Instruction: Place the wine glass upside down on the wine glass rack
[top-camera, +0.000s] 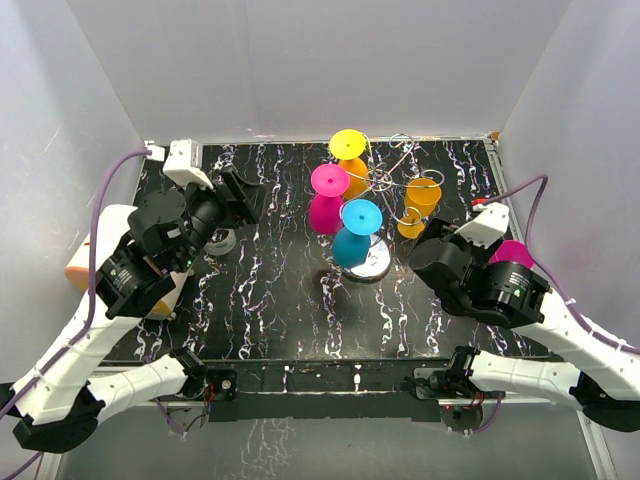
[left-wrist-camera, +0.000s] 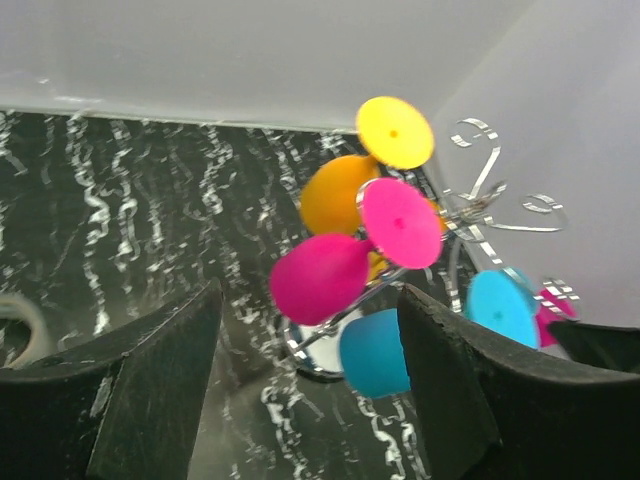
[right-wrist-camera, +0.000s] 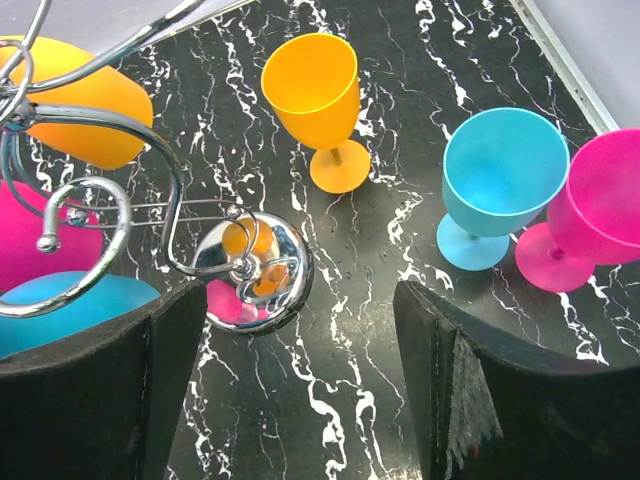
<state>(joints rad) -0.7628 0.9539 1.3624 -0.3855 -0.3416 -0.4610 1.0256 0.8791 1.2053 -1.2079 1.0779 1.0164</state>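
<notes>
Black marbled table (top-camera: 270, 300), white walls (top-camera: 300, 60). Rack (top-camera: 380, 260) is set at centre-rear, w/ 3 glasses hung upside down on its arms: hung orange (top-camera: 352, 172), hung pink (top-camera: 325, 212), hung cyan (top-camera: 350, 245). To its R, 3 more are stood upright on the table: upright orange (right-wrist-camera: 312, 88), upright cyan (right-wrist-camera: 503, 170), upright pink (right-wrist-camera: 605, 190). L gripper (left-wrist-camera: 310, 295) is spread wide, nothing gripped, facing the hung glasses. R gripper (right-wrist-camera: 298, 295) is also spread wide, empty, to the R of the rack.

surface (top-camera: 270, 300): black, glossy, white marble-like veins | back wall (top-camera: 300, 60): plain pale grey-white panel | side walls (top-camera: 45, 110): same pale panels, left and right | rim (right-wrist-camera: 565, 55): pale strip along surface edge | light: soft, even, faint shadows
</notes>
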